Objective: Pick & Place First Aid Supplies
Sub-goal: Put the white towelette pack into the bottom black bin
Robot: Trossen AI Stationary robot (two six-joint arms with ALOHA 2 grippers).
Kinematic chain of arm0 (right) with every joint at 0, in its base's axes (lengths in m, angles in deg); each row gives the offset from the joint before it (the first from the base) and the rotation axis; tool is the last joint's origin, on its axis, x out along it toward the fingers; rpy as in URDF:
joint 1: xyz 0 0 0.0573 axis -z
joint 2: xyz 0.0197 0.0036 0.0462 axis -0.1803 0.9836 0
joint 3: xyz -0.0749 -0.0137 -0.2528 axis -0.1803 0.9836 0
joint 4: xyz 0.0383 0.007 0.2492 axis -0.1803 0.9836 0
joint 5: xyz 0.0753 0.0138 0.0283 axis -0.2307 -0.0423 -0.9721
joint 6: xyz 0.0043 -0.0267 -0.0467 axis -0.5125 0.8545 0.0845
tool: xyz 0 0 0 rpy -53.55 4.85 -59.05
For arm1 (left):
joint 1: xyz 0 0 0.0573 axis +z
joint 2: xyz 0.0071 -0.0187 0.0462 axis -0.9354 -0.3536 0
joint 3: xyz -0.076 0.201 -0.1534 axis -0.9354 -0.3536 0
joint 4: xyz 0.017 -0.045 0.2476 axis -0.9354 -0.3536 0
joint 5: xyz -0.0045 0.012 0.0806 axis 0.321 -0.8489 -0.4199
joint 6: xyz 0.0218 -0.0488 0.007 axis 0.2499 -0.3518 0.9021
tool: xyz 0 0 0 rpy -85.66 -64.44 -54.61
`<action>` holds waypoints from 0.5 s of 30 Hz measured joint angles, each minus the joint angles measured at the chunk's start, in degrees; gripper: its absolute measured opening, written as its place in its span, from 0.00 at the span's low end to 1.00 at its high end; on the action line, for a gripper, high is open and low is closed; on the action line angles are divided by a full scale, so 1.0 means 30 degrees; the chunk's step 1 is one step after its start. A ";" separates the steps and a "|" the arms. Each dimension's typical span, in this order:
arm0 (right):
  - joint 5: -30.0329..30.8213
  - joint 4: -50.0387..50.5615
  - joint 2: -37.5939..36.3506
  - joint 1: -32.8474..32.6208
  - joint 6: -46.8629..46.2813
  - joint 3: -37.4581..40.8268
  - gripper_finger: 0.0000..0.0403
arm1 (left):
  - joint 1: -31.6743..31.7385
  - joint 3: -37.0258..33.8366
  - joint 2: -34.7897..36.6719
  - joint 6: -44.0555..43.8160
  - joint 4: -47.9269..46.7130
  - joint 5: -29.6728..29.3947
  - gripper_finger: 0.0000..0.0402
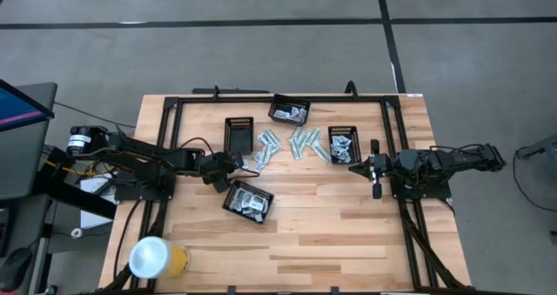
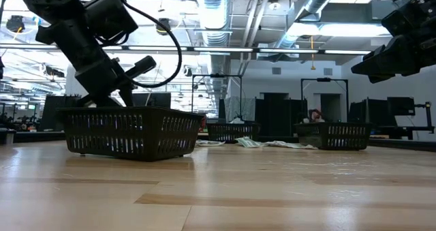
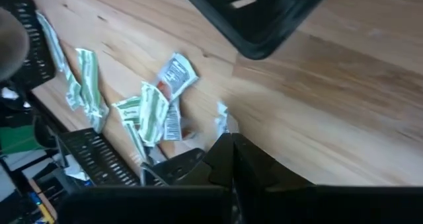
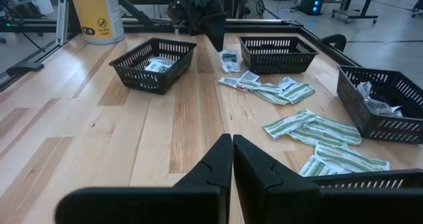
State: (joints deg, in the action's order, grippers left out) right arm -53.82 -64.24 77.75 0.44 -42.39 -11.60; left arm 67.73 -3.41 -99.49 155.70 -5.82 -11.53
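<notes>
A: Where are the packets (image 1: 300, 143) right now?

B: Most lie loose on the desk (image 1: 331, 234), in two clumps. One clump sits just ahead of the left claw (image 1: 237, 161); the other lies between that clump and the right claw (image 1: 355, 168). More packets are already in three of the baskets: the basket (image 1: 248, 200) just beside the left claw, the one (image 1: 344, 144) just ahead of the right claw, and a far one (image 1: 290, 111). A fourth basket (image 1: 238, 135) looks empty from above.

A: How will they handle?

B: I'd judge them very light, thin and floppy, with slick wrappers. They lie flat and overlap, so a pinch could slide off or lift two at once. The best hold is probably a raised or curled edge, or the end of a green-striped strip (image 4: 291, 125) that pokes free of the pile.

A: And the claws?

B: The left arm slopes steeply down from above, its claw tipped down close over the wood; its fingers (image 3: 231, 154) are pressed together with nothing visible between them. A white sachet (image 3: 176, 75) lies a little beyond its tips. The right arm is stretched out level, its claw above the desk, fingers (image 4: 218, 159) also closed and empty, with strips just ahead of it.
</notes>
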 joint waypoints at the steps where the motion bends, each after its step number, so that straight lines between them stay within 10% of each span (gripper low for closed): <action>1: 0.0000 0.0000 0.0007 0.0004 0.0001 0.0001 0.02 | 0.0000 0.0006 0.0033 0.0060 -0.0003 0.0007 0.01; 15: 0.0000 0.0006 0.0007 -0.0003 -0.0003 0.0004 0.02 | -0.0649 0.0700 0.0211 0.0664 -0.0775 -0.0602 0.01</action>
State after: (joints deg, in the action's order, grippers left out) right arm -53.82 -64.22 77.77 0.43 -42.40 -11.59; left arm 65.78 -1.31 -98.86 157.69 -8.15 -13.33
